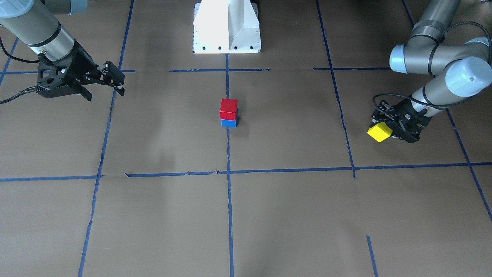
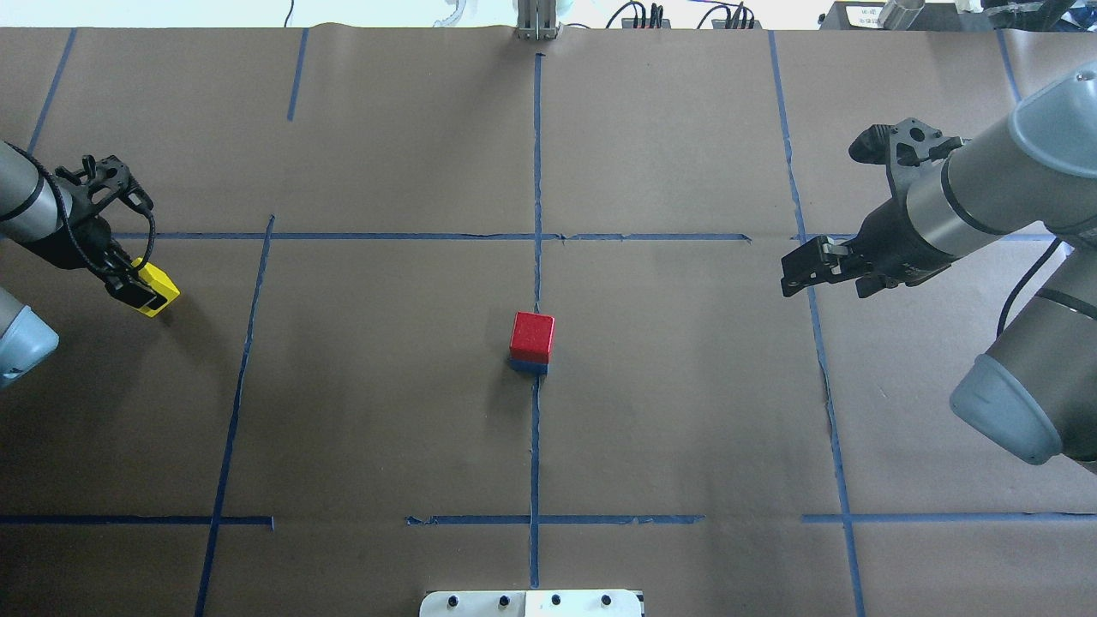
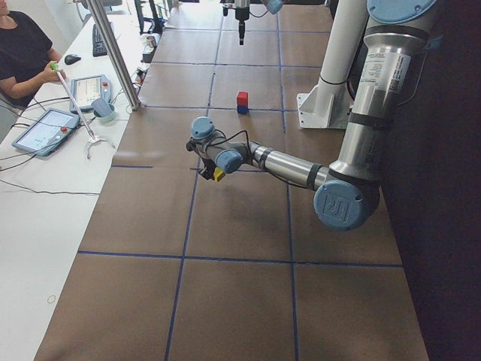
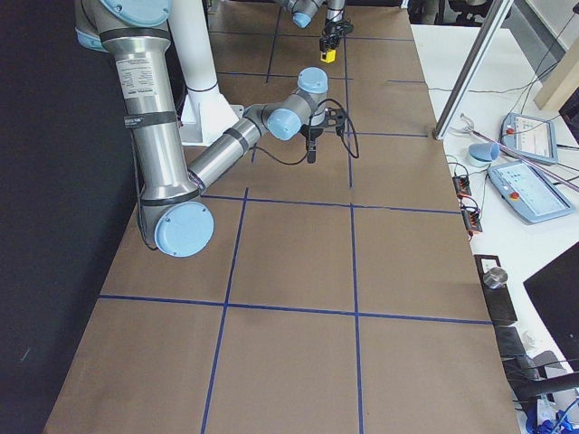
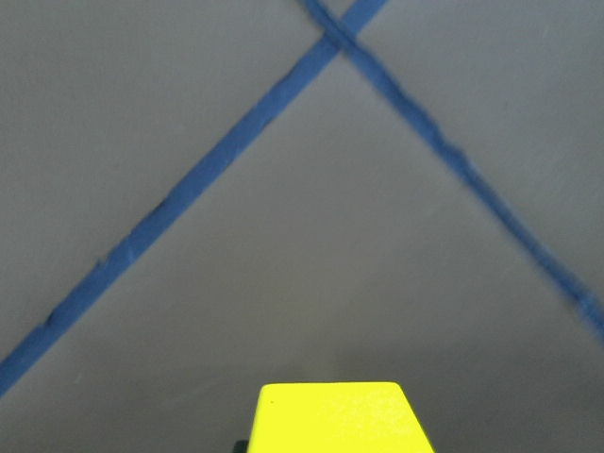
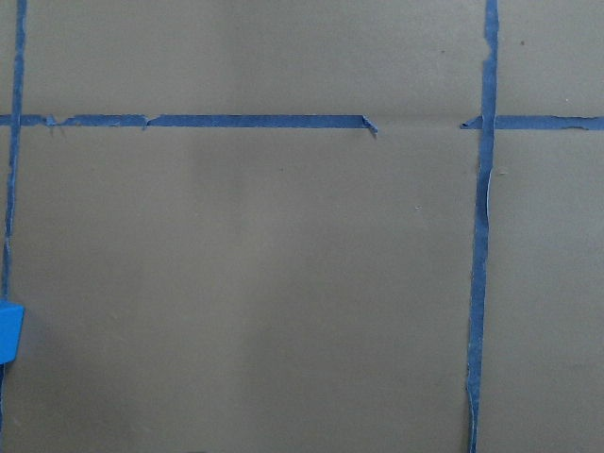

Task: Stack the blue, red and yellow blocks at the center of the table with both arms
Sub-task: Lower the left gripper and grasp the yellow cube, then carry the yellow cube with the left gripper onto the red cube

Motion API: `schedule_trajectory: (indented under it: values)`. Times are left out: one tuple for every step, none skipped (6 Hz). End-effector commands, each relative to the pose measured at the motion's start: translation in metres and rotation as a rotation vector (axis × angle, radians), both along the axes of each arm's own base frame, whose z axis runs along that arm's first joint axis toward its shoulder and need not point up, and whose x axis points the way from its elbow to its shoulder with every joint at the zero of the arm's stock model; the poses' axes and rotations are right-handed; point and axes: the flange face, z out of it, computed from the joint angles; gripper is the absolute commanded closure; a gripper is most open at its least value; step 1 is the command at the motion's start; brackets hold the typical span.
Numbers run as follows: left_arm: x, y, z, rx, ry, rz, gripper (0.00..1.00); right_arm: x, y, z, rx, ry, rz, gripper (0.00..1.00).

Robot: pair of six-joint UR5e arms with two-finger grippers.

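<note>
A red block (image 1: pixel 228 108) sits on a blue block (image 1: pixel 229 122) at the table's centre, on the middle tape line; the stack also shows in the overhead view (image 2: pixel 531 335). My left gripper (image 2: pixel 144 290) is shut on a yellow block (image 2: pixel 161 287) and holds it low over the table, far to the stack's left. The yellow block fills the bottom of the left wrist view (image 5: pixel 335 415). My right gripper (image 2: pixel 814 283) is open and empty, raised above the table well to the right of the stack. A sliver of the blue block (image 6: pixel 8 332) shows in the right wrist view.
Blue tape lines (image 2: pixel 536 197) divide the brown table into squares. The white robot base (image 1: pixel 226 27) stands at the robot's side of the table. A side table with tablets (image 3: pixel 45 128), a metal post (image 3: pixel 116 53) and a seated operator lies beyond the left end.
</note>
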Motion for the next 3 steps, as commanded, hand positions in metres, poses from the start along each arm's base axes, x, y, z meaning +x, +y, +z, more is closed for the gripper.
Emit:
schedule_trajectory:
  values:
    - [0.101, 0.025, -0.119, -0.208, 0.086, -0.097, 1.00, 0.017, 0.006, 0.010, -0.005, 0.011, 0.012, 0.00]
    - [0.143, 0.042, -0.156, -0.270, 0.075, -0.151, 1.00, 0.024, 0.005, 0.017, -0.013, 0.020, 0.022, 0.00]
    - [0.178, 0.046, -0.225, -0.307, 0.037, -0.213, 1.00, 0.024, 0.004, 0.019, -0.001, 0.025, 0.011, 0.00]
